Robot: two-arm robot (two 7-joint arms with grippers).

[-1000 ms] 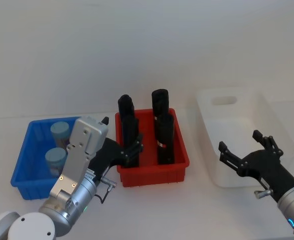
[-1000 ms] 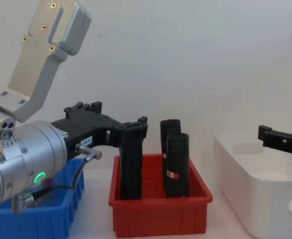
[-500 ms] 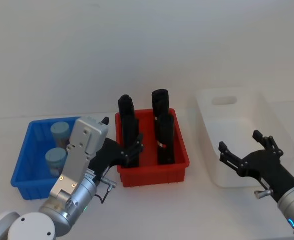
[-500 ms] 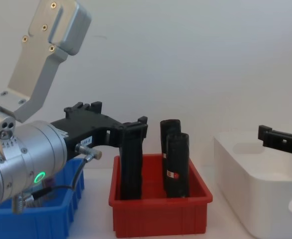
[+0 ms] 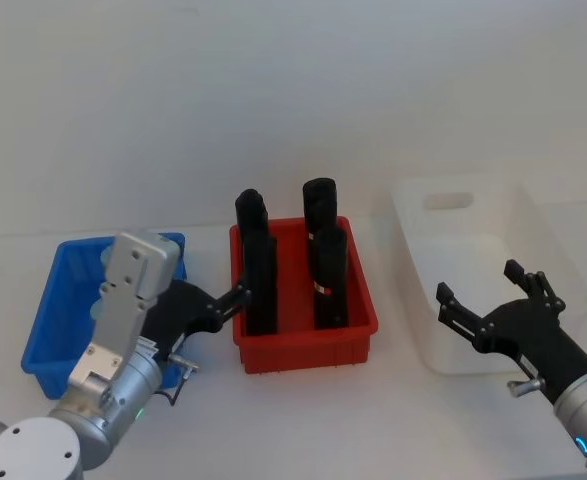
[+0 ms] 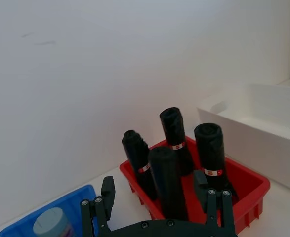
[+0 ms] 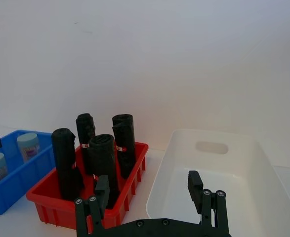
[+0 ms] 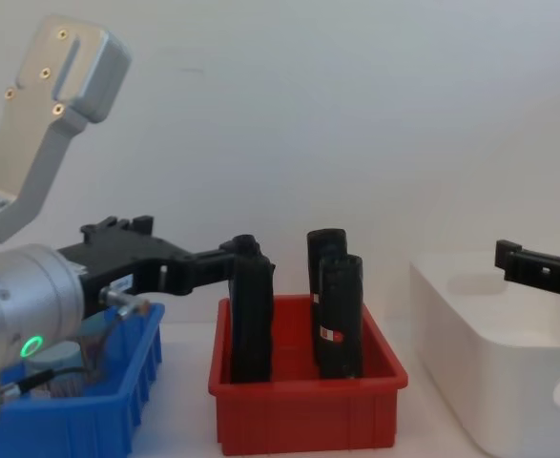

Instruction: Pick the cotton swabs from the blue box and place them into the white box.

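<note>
Step in hand: By my reading you are at the reach for a first jar of cotton swabs [image 7: 27, 144]. The white box [image 7: 233, 173] looks bare inside, so nothing has been delivered yet.
Cotton swabs: Two jars stand upright in the blue box [image 5: 43, 320], one behind the other, as the right wrist view shows. In the head view your left arm covers them.
Left arm pose: The forearm rises from the lower left of the head view, with its wrist above the near right part of the blue box. The arm lies roughly level above the bench and points toward the red bin [image 5: 308, 345], not down at the jars.
Left tool [image 5: 218, 305]: The fingers are spread wide and hold nothing. The fingertips reach up to the front-left of the black cylinders [image 5: 331, 280]; you cannot tell whether they touch it.
Right arm: It is parked low on the right. The right tool [image 5: 478, 282] is wide open and empty, at the near side of the white box.
Next move: Bring the left tool back over the blue box and tip it downward. Centre it on one lid, descend with a finger on each side, then close.
Risk: The black cylinders stand close to the fingertips, so a careless sideways sweep could topple one.
</note>
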